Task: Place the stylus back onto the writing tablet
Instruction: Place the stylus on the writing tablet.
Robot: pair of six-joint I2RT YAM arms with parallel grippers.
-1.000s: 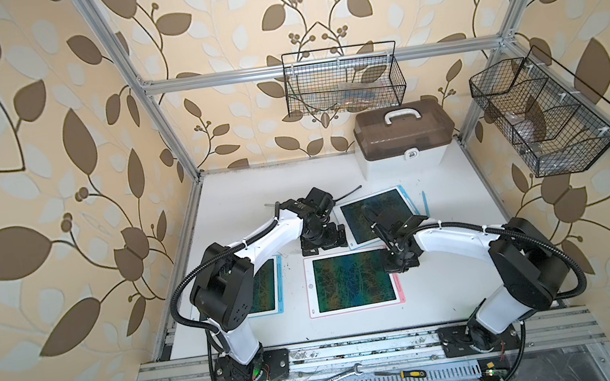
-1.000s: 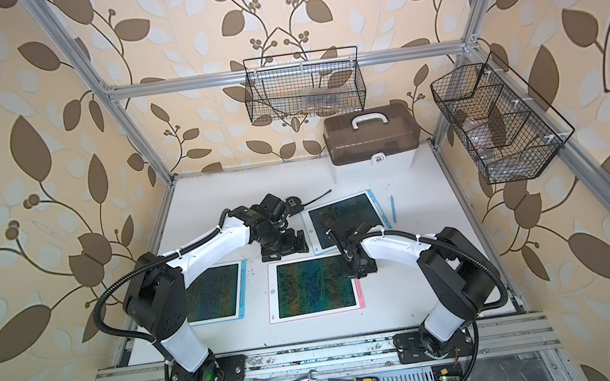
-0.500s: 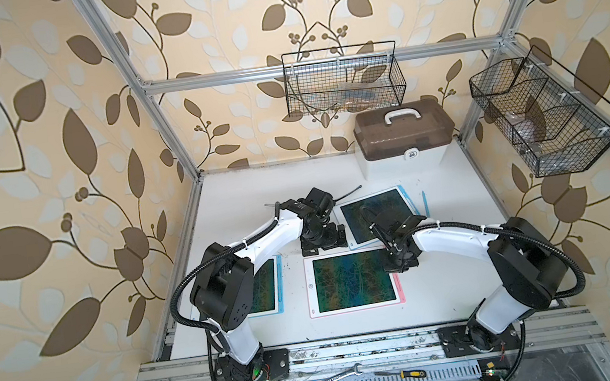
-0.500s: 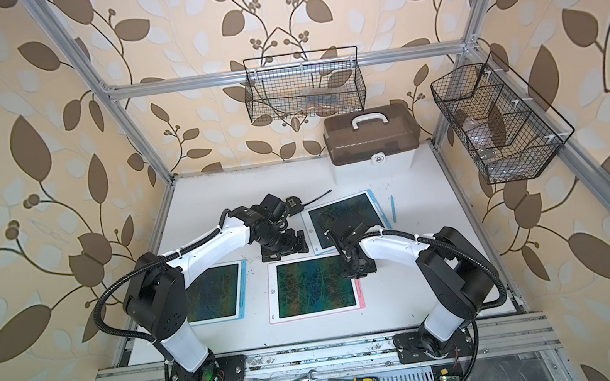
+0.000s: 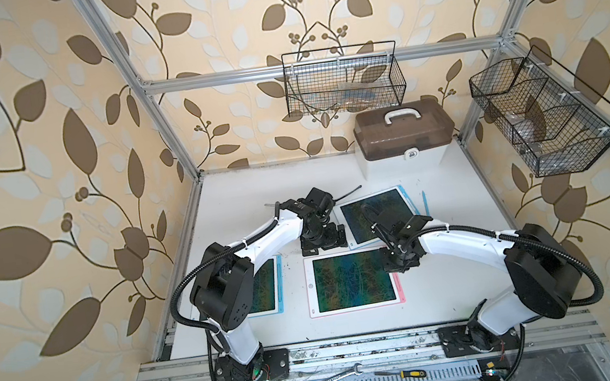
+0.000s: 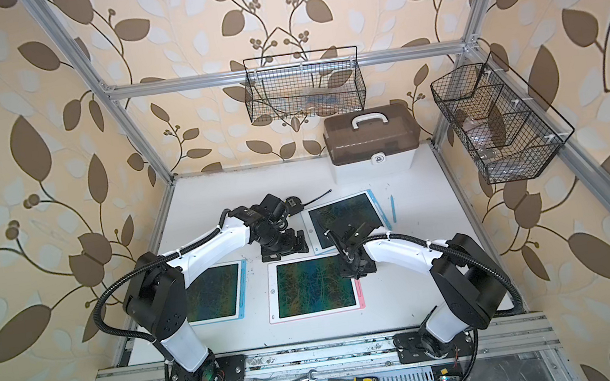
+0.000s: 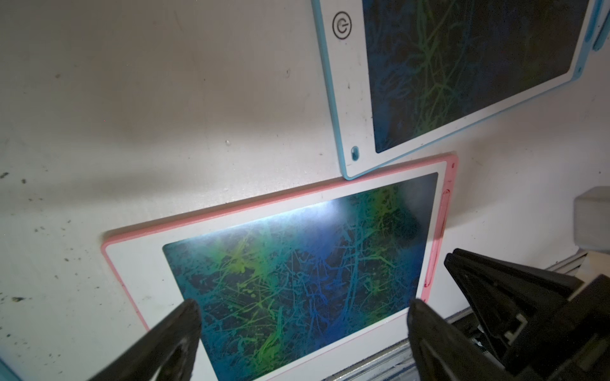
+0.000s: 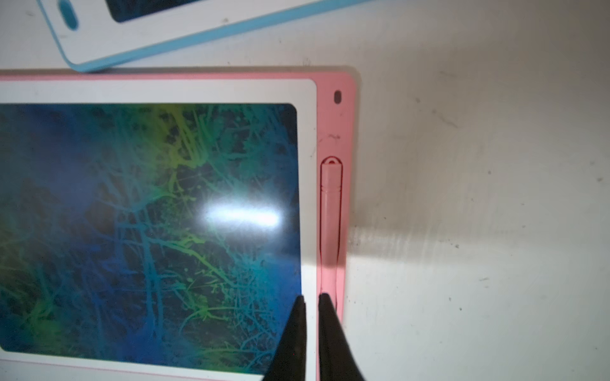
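Note:
The pink-edged writing tablet (image 5: 352, 280) (image 6: 312, 293) lies flat at the table's middle, its screen covered in green and blue scribbles. The pink stylus (image 8: 331, 224) (image 7: 437, 244) lies in the slot along the tablet's (image 8: 148, 214) right edge. My right gripper (image 8: 312, 297) (image 5: 399, 265) hovers over that edge near the stylus's lower end. It is shut, with only a sliver between its fingers and nothing held. My left gripper (image 7: 305, 308) (image 5: 322, 237) stands wide open and empty behind the tablet's (image 7: 297, 264) far edge.
A blue-edged tablet (image 5: 378, 215) lies behind, its corner touching the pink one, with a loose blue stylus (image 5: 424, 201) on the table beside it. Another blue-edged tablet (image 5: 266, 286) sits left under my left arm. A brown-lidded box (image 5: 403, 137) stands at the back right.

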